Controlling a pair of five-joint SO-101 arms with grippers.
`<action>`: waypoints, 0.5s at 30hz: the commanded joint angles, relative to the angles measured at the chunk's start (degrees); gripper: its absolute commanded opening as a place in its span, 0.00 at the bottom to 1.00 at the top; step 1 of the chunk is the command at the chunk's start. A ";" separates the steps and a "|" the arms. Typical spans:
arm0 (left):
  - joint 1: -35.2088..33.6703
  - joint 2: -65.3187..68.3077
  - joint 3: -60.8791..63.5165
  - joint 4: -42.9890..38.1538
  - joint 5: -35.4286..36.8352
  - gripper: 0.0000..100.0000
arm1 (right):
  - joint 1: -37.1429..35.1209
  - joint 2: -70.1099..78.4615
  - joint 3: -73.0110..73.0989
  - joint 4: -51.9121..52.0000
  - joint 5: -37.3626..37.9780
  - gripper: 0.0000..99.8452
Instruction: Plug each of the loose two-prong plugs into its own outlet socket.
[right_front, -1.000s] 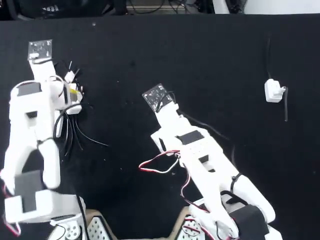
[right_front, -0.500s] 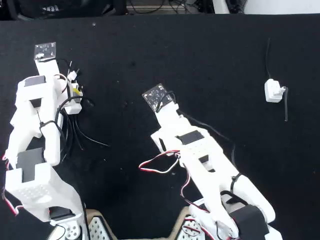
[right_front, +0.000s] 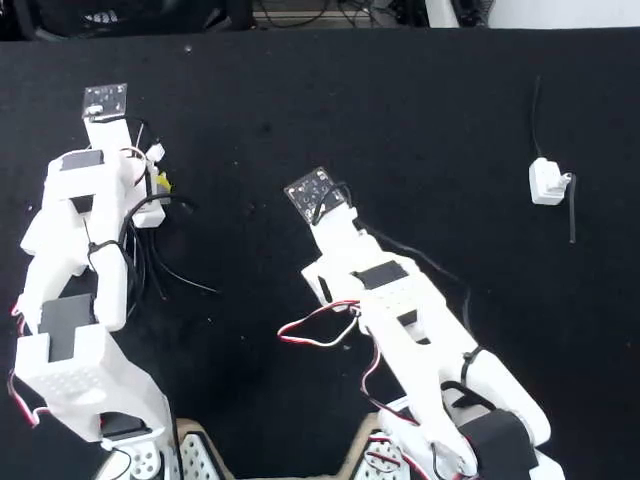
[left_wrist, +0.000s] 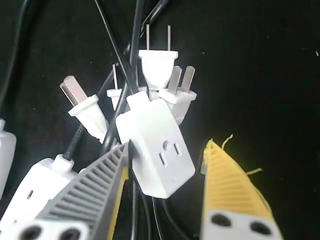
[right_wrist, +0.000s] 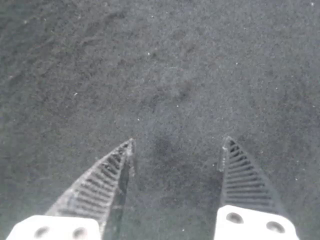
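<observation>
The left gripper (left_wrist: 167, 144) stood spread around a white outlet socket (left_wrist: 161, 159) amid tangled two-prong plugs (left_wrist: 158, 67), perhaps touching one side, while the right gripper (right_wrist: 177, 142) gaped over the black table (right_wrist: 150, 60).

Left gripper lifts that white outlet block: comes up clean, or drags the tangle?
Likely drags. Black cords and plugs crowd against the outlet block, so they'd probably come along. The block looks like rigid plastic, so it shouldn't deform in the left gripper. Its smooth faces might slip or twist under cord pull.
</observation>
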 joint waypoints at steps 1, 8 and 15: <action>1.01 -0.44 -0.92 -0.35 0.53 0.23 | -0.62 -2.07 -0.22 -1.14 0.26 0.25; 1.01 -0.44 -0.57 -0.26 0.53 0.23 | -0.62 -2.07 -0.22 -1.14 0.26 0.25; -1.98 -0.44 1.45 -1.67 0.53 0.24 | -0.62 -2.07 -0.22 -1.14 0.26 0.25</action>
